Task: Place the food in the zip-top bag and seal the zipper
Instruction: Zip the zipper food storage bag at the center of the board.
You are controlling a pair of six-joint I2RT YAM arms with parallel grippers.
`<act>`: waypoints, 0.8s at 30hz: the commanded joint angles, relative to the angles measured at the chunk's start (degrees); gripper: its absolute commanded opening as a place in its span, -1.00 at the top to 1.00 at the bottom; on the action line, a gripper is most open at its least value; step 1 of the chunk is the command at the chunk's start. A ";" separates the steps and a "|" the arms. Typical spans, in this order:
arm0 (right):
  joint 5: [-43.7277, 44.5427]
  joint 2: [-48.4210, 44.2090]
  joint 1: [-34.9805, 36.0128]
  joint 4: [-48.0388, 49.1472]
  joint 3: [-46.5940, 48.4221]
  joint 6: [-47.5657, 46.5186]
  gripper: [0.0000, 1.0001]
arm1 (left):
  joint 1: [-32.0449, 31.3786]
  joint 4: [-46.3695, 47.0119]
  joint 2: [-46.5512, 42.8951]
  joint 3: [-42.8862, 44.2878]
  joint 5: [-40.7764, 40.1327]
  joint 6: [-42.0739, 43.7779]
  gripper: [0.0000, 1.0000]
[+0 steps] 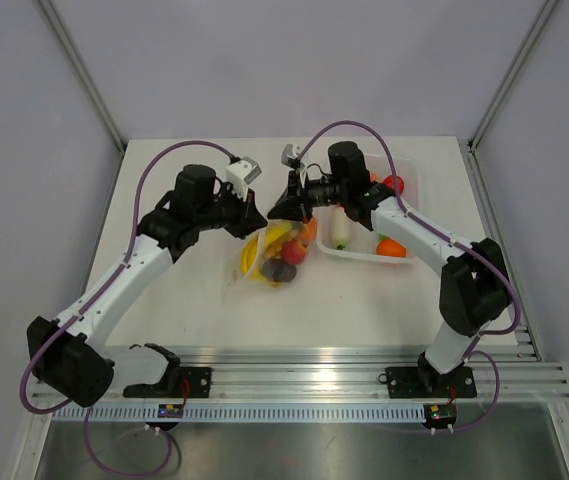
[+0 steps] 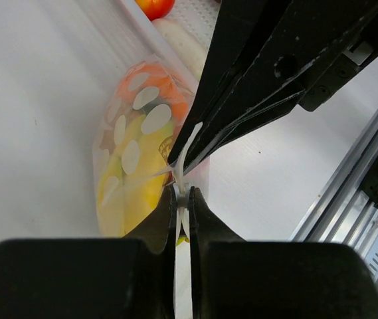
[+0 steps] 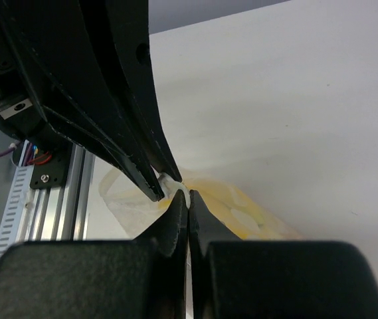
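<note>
The zip-top bag (image 1: 276,258) is clamped by left pincer (image 2: 183,197) and right pincer (image 3: 187,202), arms angled inward.

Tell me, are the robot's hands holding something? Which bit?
Yes, both. The left gripper and the right gripper each pinch the zip-top bag by its top mouth edge, close together.

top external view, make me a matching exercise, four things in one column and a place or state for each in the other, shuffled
Things:
1. see-through plastic zip-top bag with white blotches
2. round red toy fruit
3. orange toy piece
4. left gripper

Places or states:
a. far side of the white rectangular tray
b. shut on the bag's top edge
c. just left of the tray
d. near side of the tray

Pairs: 1-c, 2-a, 3-d, 4-b
</note>
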 commanded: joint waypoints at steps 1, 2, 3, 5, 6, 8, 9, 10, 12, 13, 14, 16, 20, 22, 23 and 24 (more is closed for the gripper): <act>5.12 -2.90 -1.00 17.96 0.98 6.32 1.00 | -0.68 -3.55 -2.22 -2.35 2.02 0.70 1.00; 5.56 -2.64 -1.01 18.41 1.15 7.11 1.00 | -0.68 -3.56 -2.57 -2.54 1.84 0.70 1.00; 5.74 -2.72 -0.92 18.85 1.24 7.29 1.00 | -0.68 -3.56 -2.75 -2.89 1.32 0.61 1.00; 5.66 -2.63 -1.09 20.17 1.16 7.90 1.00 | -0.60 -3.90 -3.62 -3.50 0.61 0.70 1.00; 5.83 -2.55 -1.09 20.61 1.07 8.26 1.00 | -0.60 -3.99 -3.89 -3.59 -0.09 0.96 1.00; 6.09 -2.63 -1.27 21.05 1.07 8.52 1.00 | -0.60 -4.52 -4.59 -3.85 -0.71 1.05 1.00; 6.35 -2.63 -1.36 21.22 0.98 8.78 1.00 | -0.51 -4.70 -4.86 -4.03 -1.23 1.23 1.00; 6.53 -2.55 -1.44 21.66 0.98 8.96 1.00 | -0.42 -4.96 -5.12 -4.21 -1.32 1.40 1.00; 6.97 -2.55 -1.71 22.28 0.80 9.49 1.00 | -0.33 -5.40 -5.82 -4.30 -1.93 1.58 1.00; 7.23 -2.46 -1.80 22.28 0.89 9.49 1.00 | -0.42 -5.84 -5.91 -4.30 -2.03 1.58 1.00; 8.11 -2.28 -1.97 22.28 0.89 9.58 1.00 | -0.33 -6.01 -6.09 -4.30 -2.03 1.58 1.00; 9.08 -2.11 -2.06 22.54 0.98 9.66 1.00 | -0.33 -6.89 -6.62 -4.12 -2.20 1.58 1.00; 11.62 -0.97 -2.67 25.00 1.33 12.46 1.00 | -0.33 -7.60 -7.41 -4.82 -3.08 1.14 1.00; 12.33 0.08 -2.94 26.05 2.03 13.70 1.00 | -0.33 -8.12 -7.85 -5.52 -3.70 0.70 1.00; 12.59 0.53 -3.11 26.23 2.38 14.14 1.00 | -0.33 -8.13 -8.02 -5.79 -3.70 0.44 1.00; 12.68 0.88 -3.11 26.50 2.65 14.50 1.00 | -0.33 -8.21 -8.20 -6.14 -3.87 0.09 1.00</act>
